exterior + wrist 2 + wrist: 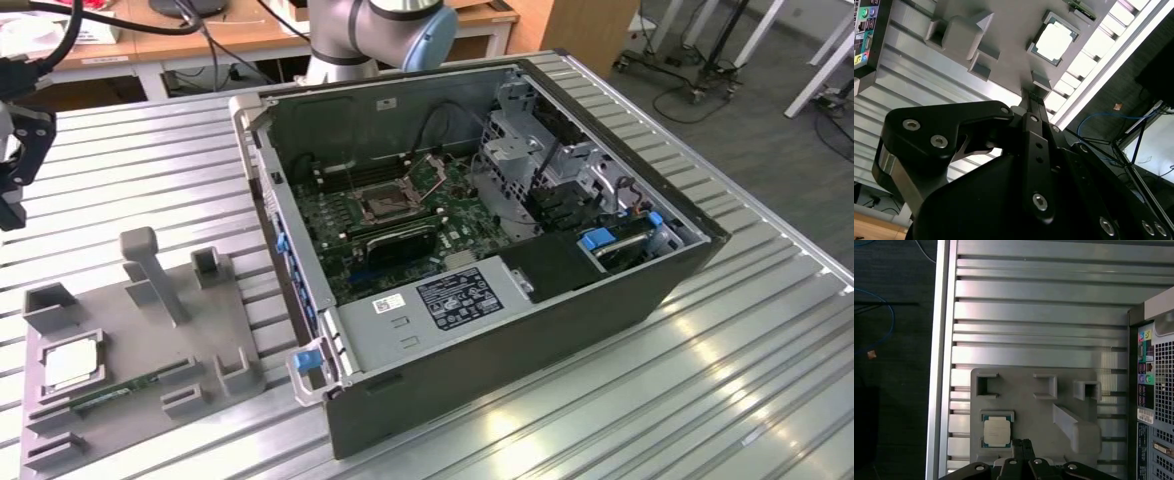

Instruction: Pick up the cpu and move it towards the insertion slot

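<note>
hovering near the cpu (996,431) on its grey tray (1024,405), the gripper (1021,443) has fingers closed, empty.

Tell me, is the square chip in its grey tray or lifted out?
In: the cpu lies flat in a recess of the grey fixture.

cpu (70,366) in a fixture plate (214,312) recess, lower left of exterior view, memory stick (127,390) beside it, insertion slot (383,205) inside computer case (534,340), frame centre

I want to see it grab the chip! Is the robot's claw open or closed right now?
Gripper: closed, holding nothing. The cpu lies in the grey tray.
</note>
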{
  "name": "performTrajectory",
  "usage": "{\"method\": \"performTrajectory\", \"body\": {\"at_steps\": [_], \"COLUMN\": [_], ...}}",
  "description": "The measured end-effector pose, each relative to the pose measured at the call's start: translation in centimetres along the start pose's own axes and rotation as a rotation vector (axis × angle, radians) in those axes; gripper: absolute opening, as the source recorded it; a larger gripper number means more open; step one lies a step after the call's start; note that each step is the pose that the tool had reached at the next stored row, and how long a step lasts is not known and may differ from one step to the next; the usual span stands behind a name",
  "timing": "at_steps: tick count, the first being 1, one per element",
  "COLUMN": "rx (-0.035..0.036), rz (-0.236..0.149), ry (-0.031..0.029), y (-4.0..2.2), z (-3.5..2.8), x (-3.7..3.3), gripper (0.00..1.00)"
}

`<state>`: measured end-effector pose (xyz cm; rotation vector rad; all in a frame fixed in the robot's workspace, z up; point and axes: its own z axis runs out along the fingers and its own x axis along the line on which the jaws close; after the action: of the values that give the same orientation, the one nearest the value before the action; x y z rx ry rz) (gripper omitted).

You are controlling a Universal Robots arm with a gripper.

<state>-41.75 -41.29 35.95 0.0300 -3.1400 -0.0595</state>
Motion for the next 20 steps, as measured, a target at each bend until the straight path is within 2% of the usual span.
{"method": "performTrajectory", "body": {"at_steps": [10, 20], "rx": [-0.0001, 0.0000], "rz": [0.000, 0.000], "ry": [-0.0001, 0.0000], "y": [0.00, -0.03], "z": [0.14, 0.99], "x": [0.15, 0.15], "gripper": [0.11, 0.11]}}
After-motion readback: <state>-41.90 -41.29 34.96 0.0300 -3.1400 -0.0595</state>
